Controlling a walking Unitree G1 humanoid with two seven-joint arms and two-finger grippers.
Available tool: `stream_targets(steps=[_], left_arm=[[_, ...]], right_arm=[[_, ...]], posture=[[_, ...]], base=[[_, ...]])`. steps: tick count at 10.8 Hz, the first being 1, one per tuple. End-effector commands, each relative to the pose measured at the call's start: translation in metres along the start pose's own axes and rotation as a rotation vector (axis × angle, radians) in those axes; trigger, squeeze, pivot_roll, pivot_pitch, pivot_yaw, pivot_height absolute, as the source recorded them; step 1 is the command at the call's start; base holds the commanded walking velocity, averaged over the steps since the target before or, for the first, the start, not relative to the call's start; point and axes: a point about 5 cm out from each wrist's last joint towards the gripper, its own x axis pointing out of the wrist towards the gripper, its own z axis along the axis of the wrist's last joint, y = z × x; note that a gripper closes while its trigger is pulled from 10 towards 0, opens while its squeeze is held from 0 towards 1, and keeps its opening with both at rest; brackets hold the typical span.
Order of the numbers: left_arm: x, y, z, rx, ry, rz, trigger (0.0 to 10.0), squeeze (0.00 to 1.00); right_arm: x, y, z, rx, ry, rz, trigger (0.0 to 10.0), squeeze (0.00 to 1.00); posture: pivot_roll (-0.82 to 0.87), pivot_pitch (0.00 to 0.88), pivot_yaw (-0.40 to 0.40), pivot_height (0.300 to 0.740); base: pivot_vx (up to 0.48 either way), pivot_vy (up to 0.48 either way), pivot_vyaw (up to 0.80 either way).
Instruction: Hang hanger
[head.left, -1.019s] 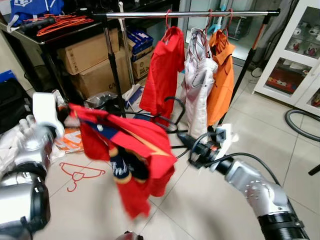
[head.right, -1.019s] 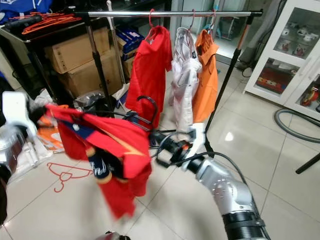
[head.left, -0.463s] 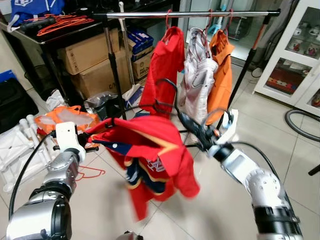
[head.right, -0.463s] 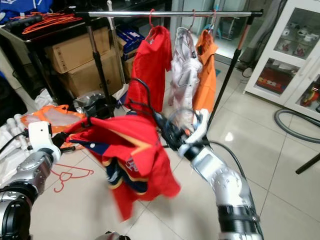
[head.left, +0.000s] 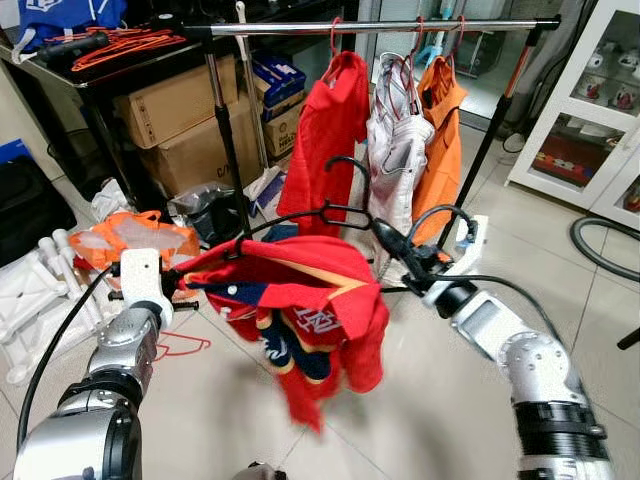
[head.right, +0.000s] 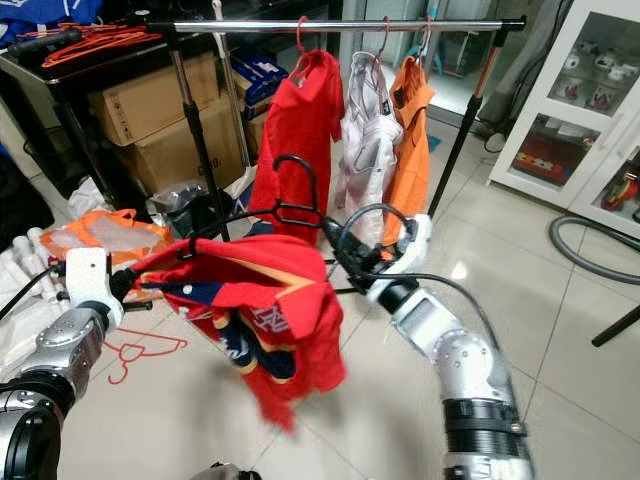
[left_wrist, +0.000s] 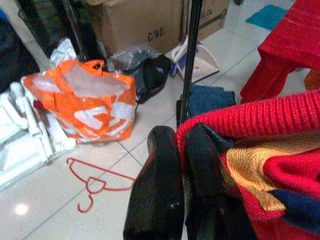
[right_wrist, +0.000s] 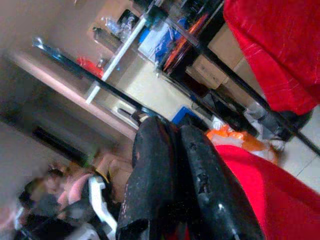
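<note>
2 grippers hold the hanger (head.left: 330, 208) and jersey: left gripper (head.left: 172, 288) clamped on the jersey's edge, right gripper (head.left: 392, 243) on the hanger's right end. The limp jersey (head.left: 300, 310) will likely swing; keep hold of its edge and the hanger below the rail (head.left: 370, 28).

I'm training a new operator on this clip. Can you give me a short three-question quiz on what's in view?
1. True or false: the black hanger carrying the red sweater is already hooked on the rail.
2. How many garments hang on the rail? A two, B three, C five.
3. What lies on the floor by the left gripper?

Key: 1 false, only the right gripper holds it, near its hook, the left holds the sweater; 2 B; 3 a red hanger.
</note>
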Motion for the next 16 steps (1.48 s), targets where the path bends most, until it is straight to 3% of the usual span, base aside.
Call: stream_targets(steps=[1,2,3,4,5,7,8,9,10,11,12,14,15,16], left_arm=[[-0.013,0.062,0.005,0.038,0.009,0.245,0.0,0.00],[-0.012,0.083,0.049,0.113,-0.137,0.284,0.0,0.00],[-0.012,0.088,0.066,0.116,-0.192,0.288,0.0,0.00],[-0.009,0.085,0.097,0.092,-0.301,0.250,0.0,0.00],[-0.003,0.069,0.121,0.055,-0.372,0.173,0.0,0.00],[0.004,0.042,0.151,0.000,-0.431,0.031,0.0,0.00],[0.004,0.013,0.190,0.057,-0.529,-0.115,0.0,0.00],[0.003,0.001,0.206,0.065,-0.560,-0.173,0.0,0.00],[0.001,-0.022,0.222,0.069,-0.593,-0.263,0.0,0.00],[0.001,-0.028,0.226,0.074,-0.604,-0.275,0.0,0.00],[0.003,-0.010,0.227,0.101,-0.579,-0.144,0.0,0.00],[0.004,0.007,0.226,0.128,-0.533,-0.063,0.0,0.00],[0.007,0.017,0.215,0.129,-0.462,-0.016,0.0,0.00],[0.009,0.022,0.205,0.116,-0.421,0.015,0.0,0.00]], right_arm=[[-0.020,0.002,0.028,-0.163,-0.086,0.028,0.0,0.00],[-0.031,-0.013,-0.002,-0.332,0.142,-0.016,0.0,0.00],[-0.037,-0.024,-0.010,-0.440,0.222,-0.072,0.0,0.00],[-0.040,-0.040,-0.019,-0.577,0.301,-0.154,0.0,0.00],[-0.039,-0.042,-0.032,-0.619,0.361,-0.144,0.0,0.00],[-0.038,-0.042,-0.059,-0.643,0.440,-0.089,0.0,0.00],[-0.042,-0.044,-0.086,-0.720,0.555,-0.041,0.0,0.00],[-0.040,-0.043,-0.092,-0.706,0.549,-0.033,0.0,0.00],[-0.033,-0.037,-0.093,-0.614,0.490,-0.019,0.0,0.00],[-0.028,-0.033,-0.092,-0.559,0.454,-0.005,0.0,0.00],[-0.026,-0.025,-0.089,-0.479,0.408,0.060,0.0,0.00],[-0.031,-0.018,-0.091,-0.458,0.434,0.135,0.0,0.00],[-0.030,-0.009,-0.083,-0.380,0.394,0.186,0.0,0.00],[-0.032,-0.006,-0.078,-0.358,0.400,0.209,0.0,0.00]], posture=[[-0.11,0.000,0.040,0.740],[-0.11,0.000,0.035,0.740],[-0.11,0.000,0.035,0.740],[-0.10,0.000,0.030,0.740],[-0.10,0.000,0.028,0.740],[-0.09,0.000,0.025,0.740],[-0.09,0.000,0.021,0.740],[-0.09,0.000,0.020,0.740],[-0.08,0.000,0.020,0.740],[-0.08,0.000,0.023,0.740],[-0.08,0.000,0.022,0.740],[-0.07,0.000,0.015,0.740],[-0.07,0.000,0.012,0.740],[-0.08,0.000,0.016,0.740]], base=[[0.000,0.000,0.00],[0.000,0.000,0.00],[0.000,0.000,0.00],[0.000,0.000,0.00],[0.000,0.000,0.00],[0.000,0.000,0.00],[0.000,0.000,0.00],[0.000,0.000,0.00],[0.000,0.000,0.00],[0.000,0.000,0.00],[0.000,0.000,0.00],[0.000,0.000,0.00],[0.000,0.000,0.00],[0.000,0.000,0.00]])
